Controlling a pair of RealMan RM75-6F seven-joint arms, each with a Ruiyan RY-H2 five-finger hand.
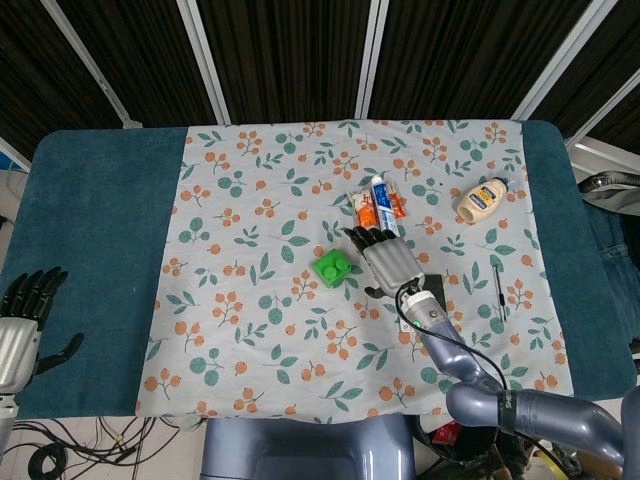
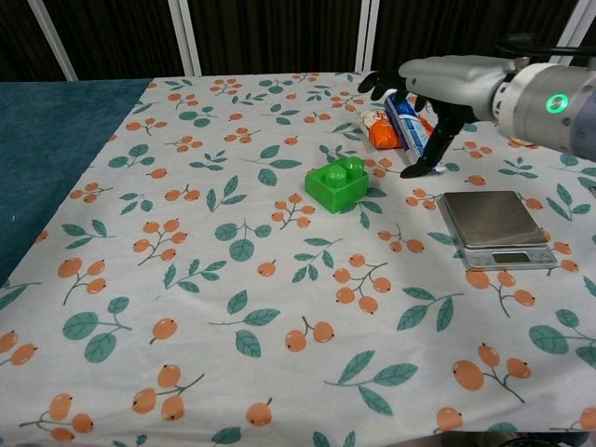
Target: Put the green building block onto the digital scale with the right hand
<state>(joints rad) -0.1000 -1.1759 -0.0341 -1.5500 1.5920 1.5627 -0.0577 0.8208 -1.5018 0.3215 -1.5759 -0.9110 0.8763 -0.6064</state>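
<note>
The green building block (image 1: 331, 267) (image 2: 337, 184) lies on the flowered cloth near the table's middle. The digital scale (image 2: 494, 228) (image 1: 438, 293) sits to its right, largely hidden under my right arm in the head view. My right hand (image 1: 385, 259) (image 2: 430, 88) hovers open, fingers spread, above the cloth just right of the block and left of the scale, touching neither. My left hand (image 1: 22, 322) hovers open at the table's left edge, above the blue cover.
A toothpaste tube (image 1: 384, 212) (image 2: 412, 130) and an orange packet (image 1: 369, 208) (image 2: 381, 130) lie behind the block. A cream bottle (image 1: 481, 199) (image 2: 540, 117) sits far right. A pen (image 1: 497, 290) lies right of the scale.
</note>
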